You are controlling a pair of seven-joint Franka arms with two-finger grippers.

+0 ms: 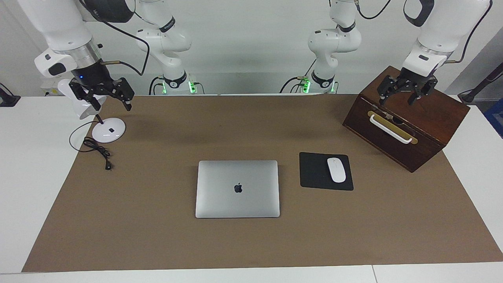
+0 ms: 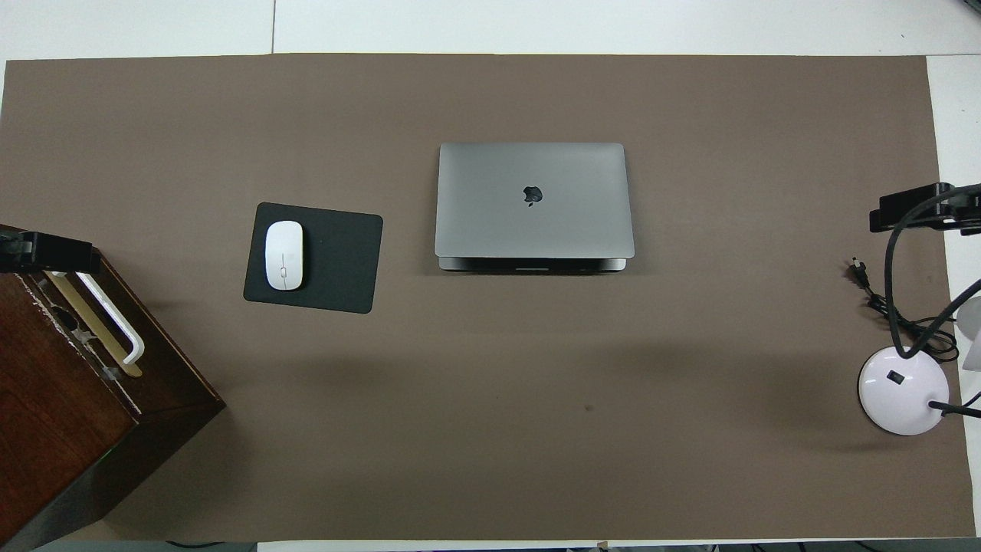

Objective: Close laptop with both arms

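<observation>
The laptop [image 1: 237, 188] lies on the brown table mat [image 1: 157, 236], in the middle of the table and well away from my bases. Its lid is down, Apple logo upward. In the overhead view a dark gap shows along the edge nearer to me, between lid and base, so the lid is lowered but I cannot confirm it is fully seated.

My left gripper [image 1: 407, 91] hangs in the air over the top of the dark wooden box [image 1: 432, 114], at the left arm's end of the table. Its fingers are spread apart and hold nothing.

My right gripper [image 1: 105, 93] hangs over the white desk lamp [image 1: 108, 129] at the right arm's end of the table. Its fingers are likewise spread and hold nothing. The lamp's black cable [image 1: 96, 149] lies coiled on the mat beside the lamp base.

Beside the laptop, toward the left arm's end, lies the black mouse pad [image 1: 314, 173] with the white mouse [image 1: 336, 169] on it. Both grippers are well apart from the laptop.
</observation>
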